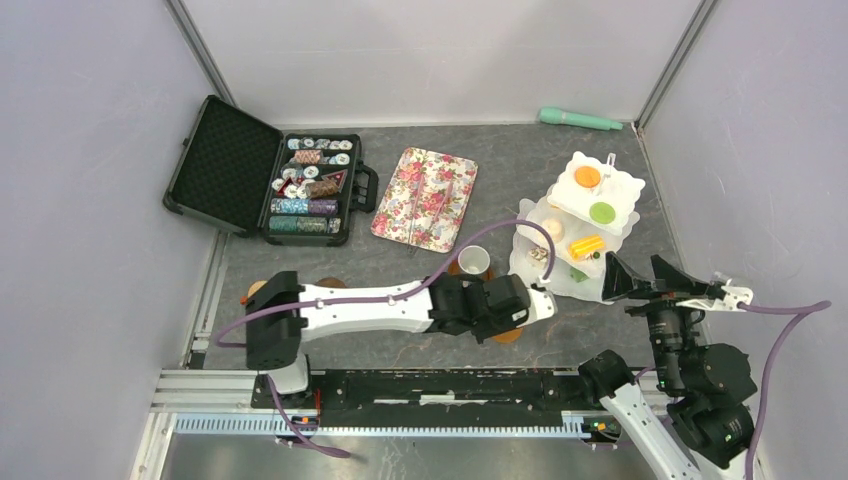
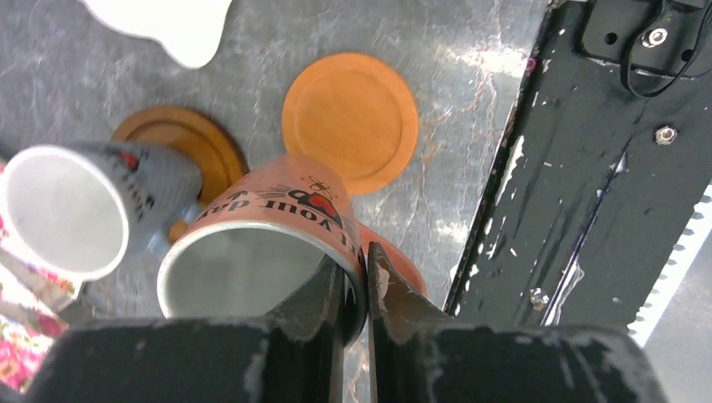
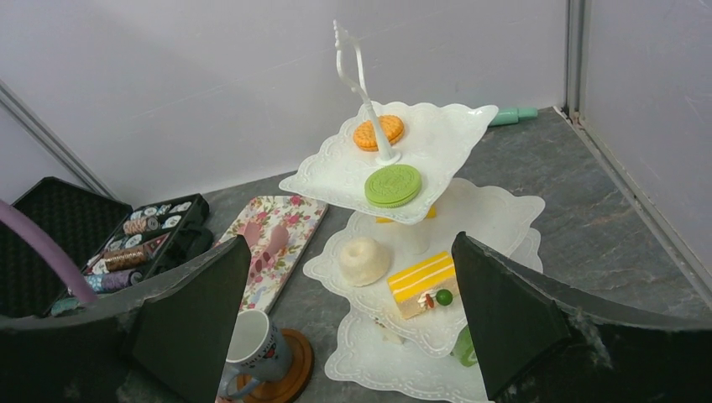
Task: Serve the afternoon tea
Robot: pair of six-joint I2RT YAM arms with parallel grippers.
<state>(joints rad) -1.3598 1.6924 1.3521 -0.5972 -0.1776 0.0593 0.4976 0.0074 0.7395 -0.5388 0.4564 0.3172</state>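
Tiers of a white stand [image 1: 625, 192] at the far right hold pastries [image 3: 392, 185], the right gripper [image 3: 348, 242] gapes open just near of it, and the left gripper [image 2: 363, 256] clamps the rim of an orange mug [image 2: 277, 206] beside an orange saucer [image 2: 350, 117].

Far left, the case [image 1: 265, 180] lies open with chips [image 1: 310, 185] in it. Right of it comes the tray [image 1: 425, 198], and far right the stand [image 3: 453, 126], pastries [image 3: 393, 185] on its tiers. Between tray and stand, one mug [image 1: 474, 261] sits on a saucer [image 2: 180, 147]. Nearer, the left hand [image 2: 357, 269] has a second mug [image 2: 277, 218] over, or perhaps just beside, a bare saucer [image 2: 350, 117]. The right hand [image 1: 643, 275] sits just near-right of the stand.
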